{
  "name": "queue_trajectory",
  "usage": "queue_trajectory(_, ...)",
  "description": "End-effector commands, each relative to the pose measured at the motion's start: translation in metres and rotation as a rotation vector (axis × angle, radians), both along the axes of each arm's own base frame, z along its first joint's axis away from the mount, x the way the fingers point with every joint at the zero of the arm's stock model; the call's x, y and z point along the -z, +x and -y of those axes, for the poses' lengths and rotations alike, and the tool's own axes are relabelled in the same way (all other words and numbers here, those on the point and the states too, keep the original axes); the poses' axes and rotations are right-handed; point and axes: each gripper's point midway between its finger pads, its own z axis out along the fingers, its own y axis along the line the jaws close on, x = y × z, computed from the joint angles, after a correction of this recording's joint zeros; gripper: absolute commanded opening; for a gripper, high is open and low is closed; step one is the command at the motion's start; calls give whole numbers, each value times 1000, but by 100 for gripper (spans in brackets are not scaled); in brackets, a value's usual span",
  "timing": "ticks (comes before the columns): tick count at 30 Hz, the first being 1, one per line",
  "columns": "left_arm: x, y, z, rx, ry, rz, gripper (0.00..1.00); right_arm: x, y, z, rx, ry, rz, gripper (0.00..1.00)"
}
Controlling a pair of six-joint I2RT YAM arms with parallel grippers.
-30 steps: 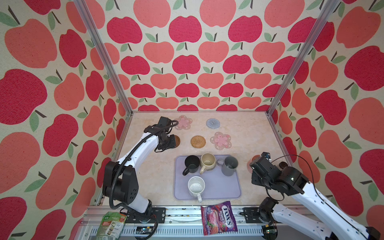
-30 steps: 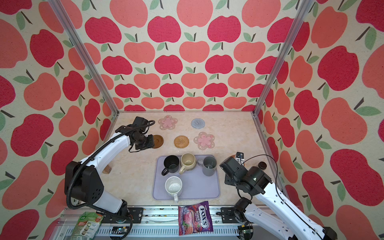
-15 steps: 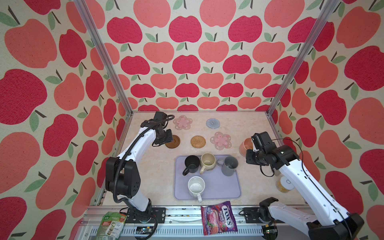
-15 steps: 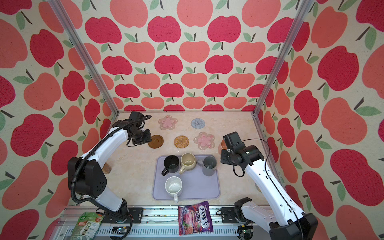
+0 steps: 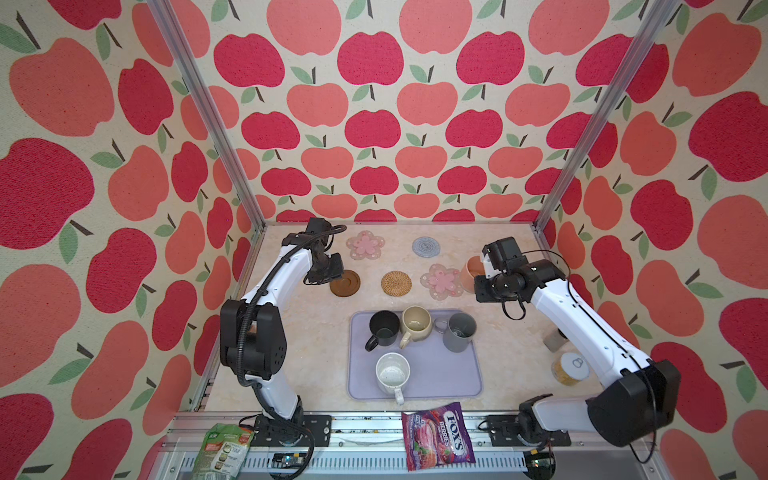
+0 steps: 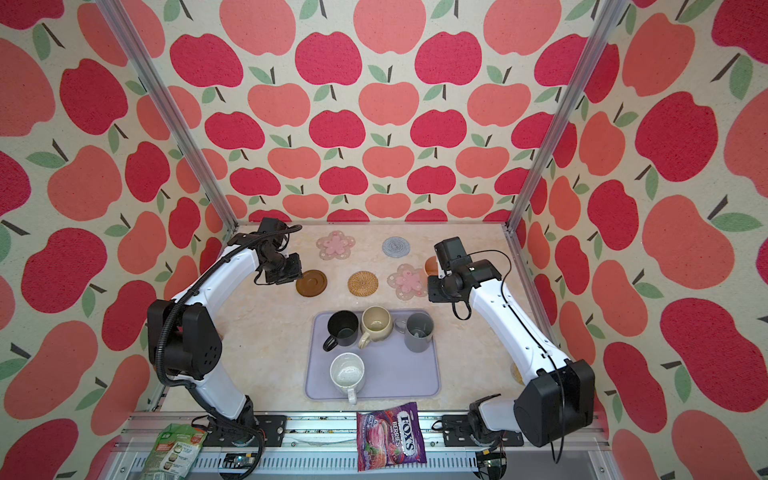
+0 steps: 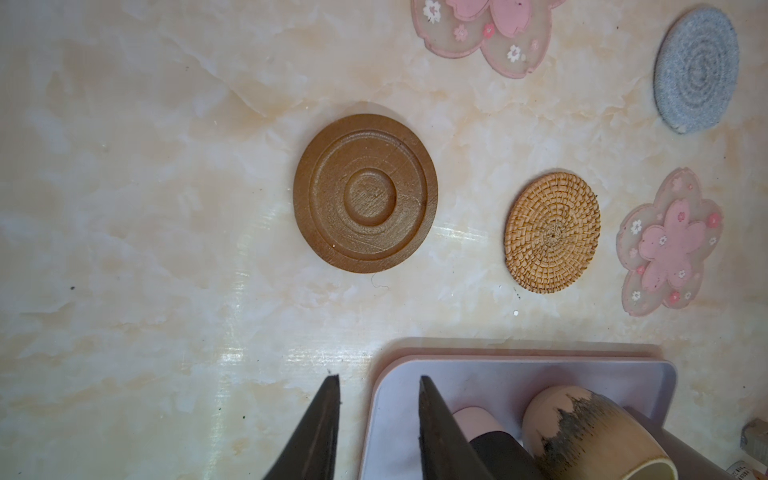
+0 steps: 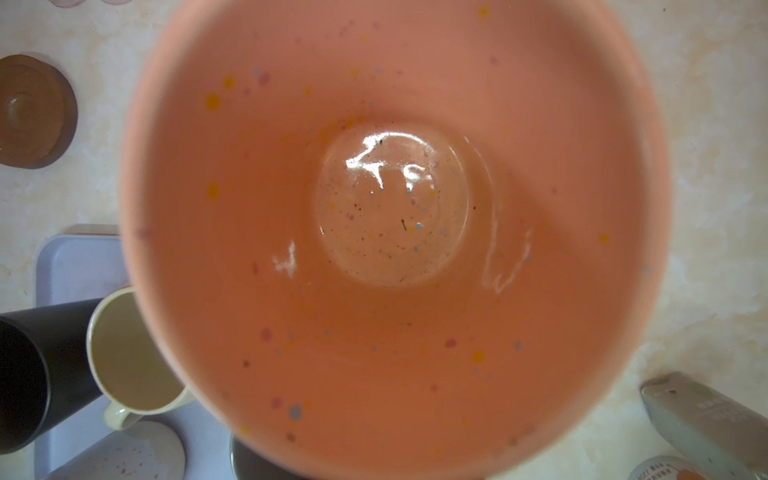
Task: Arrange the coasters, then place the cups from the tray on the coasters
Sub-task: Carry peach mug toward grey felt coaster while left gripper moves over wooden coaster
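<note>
Left gripper (image 7: 377,379), part-open and empty, hovers at 9 o'clock of the dark brown coaster (image 5: 345,283), while right gripper (image 5: 483,276), closed on the orange cup (image 5: 469,272), holds it at 3 o'clock of a pink flower coaster (image 5: 441,281); the cup looks rigid, glazed, probably slippery and breakable, so rim or handle suits.

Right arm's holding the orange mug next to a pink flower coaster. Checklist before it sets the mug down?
1. Orange speckled mug gripped in right claw: ok.
2. Nearest pink flower-shaped coaster bare: ok.
3. Mug centred over that coaster: not ok; in both top views it sits off the coaster's right edge.
4. Mug's clearance above the marble table: cannot tell.
5. Left claw open and empty, over by the dark brown round disc coaster, out of the path: ok.
6. Round woven rattan coaster apart from the target, no overlap: ok.
</note>
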Motion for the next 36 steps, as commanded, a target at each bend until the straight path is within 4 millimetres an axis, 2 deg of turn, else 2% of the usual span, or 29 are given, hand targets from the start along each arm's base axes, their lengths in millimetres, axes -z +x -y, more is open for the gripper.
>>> queue_trajectory(1,-2,5,-2,14,-3,-15,34,-32,41,-22,-49,77,160,0)
queue_trajectory(19,15,47,-16,-8,-18,-41,34,-6,144,-73,-132,88,175,0)
queue_trajectory(36,38,73,-33,-28,-54,-65,34,25,201,-94,-120,51,141,0)
